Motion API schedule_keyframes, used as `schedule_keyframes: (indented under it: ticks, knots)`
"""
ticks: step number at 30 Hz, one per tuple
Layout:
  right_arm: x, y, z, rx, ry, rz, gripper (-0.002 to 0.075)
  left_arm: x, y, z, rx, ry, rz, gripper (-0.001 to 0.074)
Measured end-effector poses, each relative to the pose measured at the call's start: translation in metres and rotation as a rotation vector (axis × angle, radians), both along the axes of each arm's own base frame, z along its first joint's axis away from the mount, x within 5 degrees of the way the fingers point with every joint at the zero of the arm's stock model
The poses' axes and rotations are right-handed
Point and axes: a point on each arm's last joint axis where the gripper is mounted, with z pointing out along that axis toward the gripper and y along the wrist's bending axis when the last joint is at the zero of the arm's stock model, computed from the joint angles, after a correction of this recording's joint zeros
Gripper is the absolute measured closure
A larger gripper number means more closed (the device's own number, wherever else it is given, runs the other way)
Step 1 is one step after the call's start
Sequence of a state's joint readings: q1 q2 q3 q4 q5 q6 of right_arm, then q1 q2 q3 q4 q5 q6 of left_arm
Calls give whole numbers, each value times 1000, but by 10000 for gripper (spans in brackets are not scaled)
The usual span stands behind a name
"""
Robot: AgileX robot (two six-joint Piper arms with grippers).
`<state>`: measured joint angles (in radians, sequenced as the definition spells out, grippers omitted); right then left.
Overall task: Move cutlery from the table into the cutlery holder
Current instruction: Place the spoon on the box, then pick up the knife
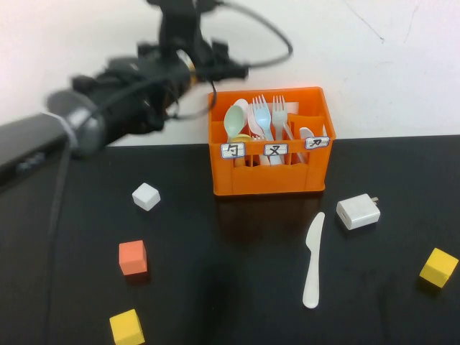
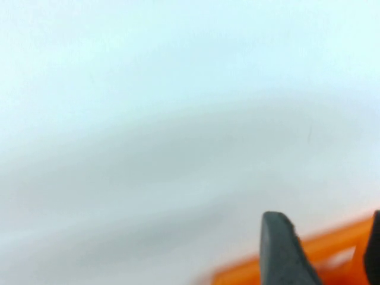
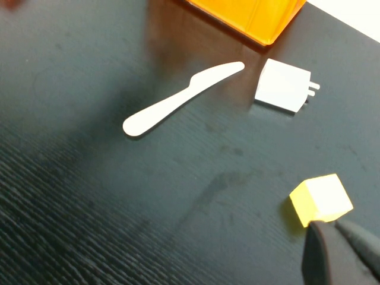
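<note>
The cream-white knife (image 1: 313,259) lies flat on the black table (image 1: 230,287), in front of the orange cutlery holder (image 1: 269,176). It also shows in the right wrist view (image 3: 181,100). The mint-green spoon (image 1: 234,121) stands in the holder's left compartment, beside white and blue forks. My left gripper (image 1: 228,70) hovers high above the holder's back left corner, open and empty. In the left wrist view (image 2: 326,237) the holder's rim (image 2: 332,243) shows between its fingers. My right gripper (image 3: 341,252) is out of the high view. It is shut and empty, well above the table beside a yellow cube (image 3: 320,199).
A white charger plug (image 1: 358,211) lies to the right of the knife's tip. A white cube (image 1: 146,195), an orange cube (image 1: 133,257) and a yellow cube (image 1: 126,328) sit along the left. Another yellow cube (image 1: 438,267) is at the right edge. A white wall rises behind the table.
</note>
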<state>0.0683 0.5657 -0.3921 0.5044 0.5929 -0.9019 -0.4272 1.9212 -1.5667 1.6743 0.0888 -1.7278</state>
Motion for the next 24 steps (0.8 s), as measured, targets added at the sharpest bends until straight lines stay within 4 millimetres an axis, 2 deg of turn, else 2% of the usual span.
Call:
schedule_keyframes:
  ticks: [3, 7, 9, 12, 14, 18, 24]
  knots:
    - [0, 0, 0, 0, -2, -1, 728, -16, 7, 39, -43, -75, 4, 521]
    - [0, 0, 0, 1, -6, -3, 728, -40, 19, 86, -182, -131, 27, 643]
    - [0, 0, 1, 5, -7, -4, 728, -52, 25, 101, -269, -132, 43, 691]
    - [0, 1, 1, 24, -5, -6, 728, -72, 35, 116, -411, -104, 67, 722]
    - [0, 1, 1, 29, -5, -7, 728, -82, 39, 116, -471, -71, 74, 729]
    - [0, 1, 1, 35, -4, -7, 728, -100, 39, 99, -484, -7, 13, 734]
    - [0, 2, 2, 40, -4, -8, 728, -131, 34, 65, -381, 63, -181, 735]
